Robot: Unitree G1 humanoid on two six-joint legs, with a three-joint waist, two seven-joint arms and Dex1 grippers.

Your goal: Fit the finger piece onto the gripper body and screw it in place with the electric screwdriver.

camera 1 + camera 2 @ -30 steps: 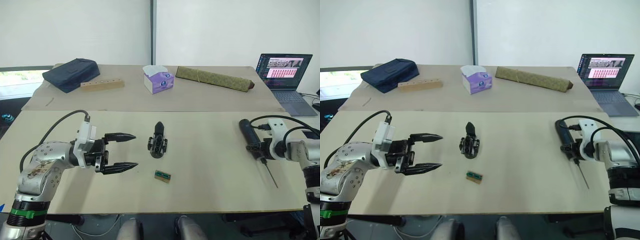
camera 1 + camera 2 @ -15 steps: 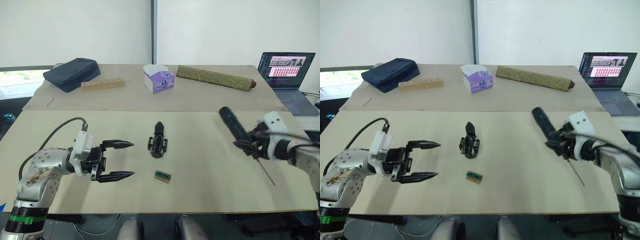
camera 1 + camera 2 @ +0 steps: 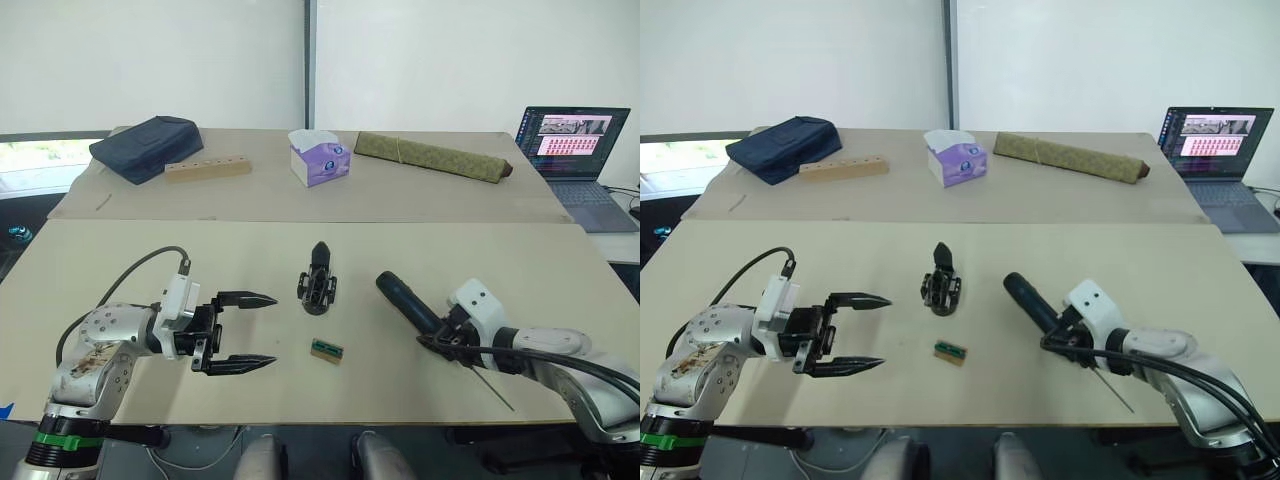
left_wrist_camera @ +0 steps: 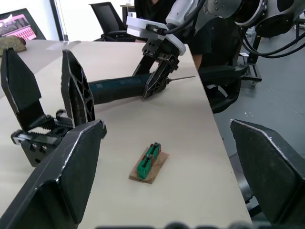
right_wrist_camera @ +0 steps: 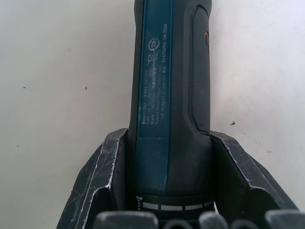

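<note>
The gripper body (image 3: pixel 318 285), a small black assembly, stands at the table's middle. In the left wrist view two pointed black prongs (image 4: pixel 75 90) rise from it, and I cannot tell a separate finger piece apart from it. My left gripper (image 3: pixel 268 330) hangs open just left of the body, its fingers apart with nothing between them. To the right of the body, my right gripper (image 3: pixel 443 337) is shut on the electric screwdriver (image 3: pixel 405 300). The tool's rounded end points toward the body and its thin bit (image 3: pixel 495 392) toward the table's front right. In the right wrist view both fingers (image 5: pixel 102 186) clamp the tool's barrel (image 5: pixel 171 95).
A small green-and-brown block (image 3: pixel 326 351) lies in front of the gripper body. On the far table are a dark bag (image 3: pixel 143 135), a wooden block (image 3: pixel 208 168), a tissue box (image 3: pixel 320 158), an olive fabric roll (image 3: pixel 430 158) and a laptop (image 3: pixel 575 140).
My right arm has carried the screwdriver from the table's right edge leftward toward the middle, close to the gripper body. The left gripper has shifted slightly and stays open.
</note>
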